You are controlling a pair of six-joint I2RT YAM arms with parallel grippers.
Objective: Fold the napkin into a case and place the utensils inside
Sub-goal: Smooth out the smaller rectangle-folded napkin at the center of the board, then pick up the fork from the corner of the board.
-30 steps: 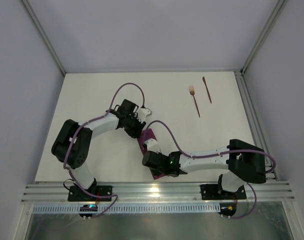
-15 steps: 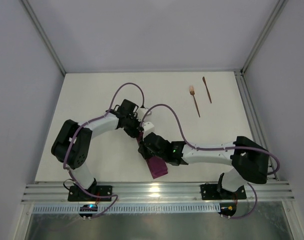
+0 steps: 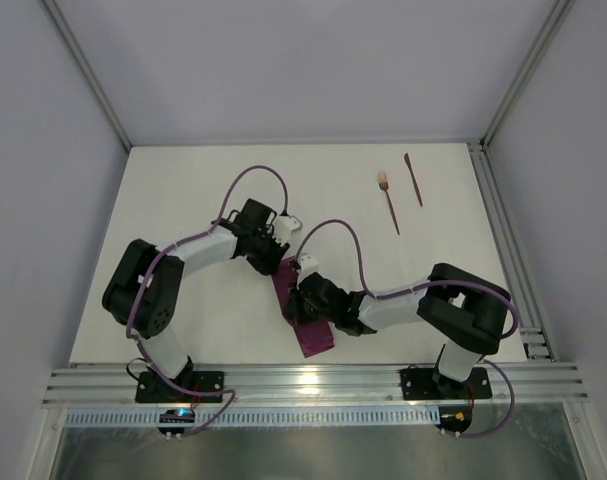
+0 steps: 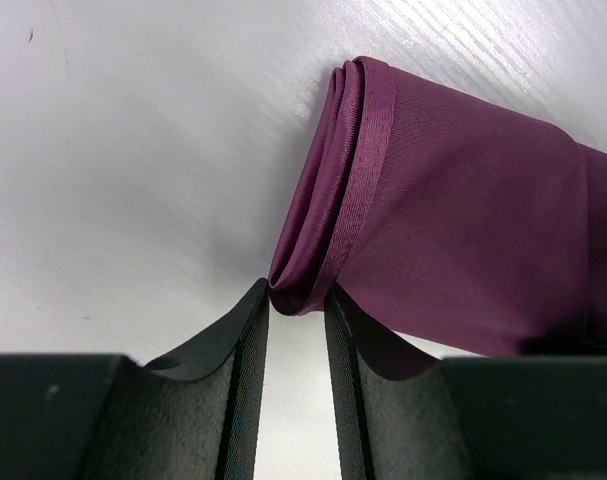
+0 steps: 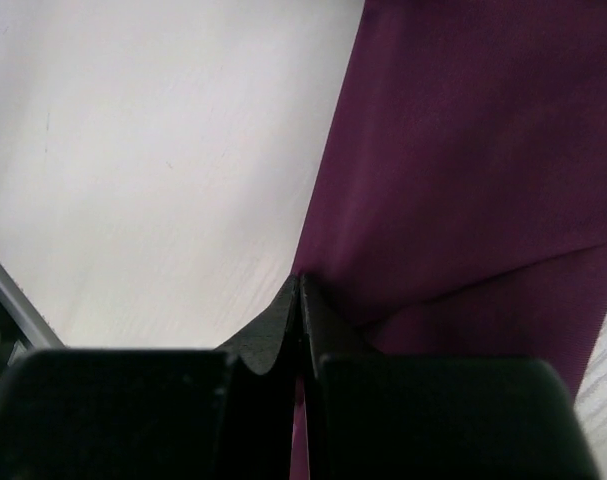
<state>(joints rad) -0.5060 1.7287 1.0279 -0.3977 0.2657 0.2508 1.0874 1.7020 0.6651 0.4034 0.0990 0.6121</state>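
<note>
step: mid-fold, napkin [image 3: 318, 338] a narrow strip between my arms
left pincer [image 4: 296, 300]: narrow, nipping its rolled end
right pincer [image 5: 300, 285]: closed tight on its side edge
fork [image 3: 389, 205], knife [image 3: 414, 182]: far right, well apart
next: I open both pincers

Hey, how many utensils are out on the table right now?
2: the copper fork and the copper knife lie side by side at the table's far right, apart from the folded napkin, which could hide others.
</note>
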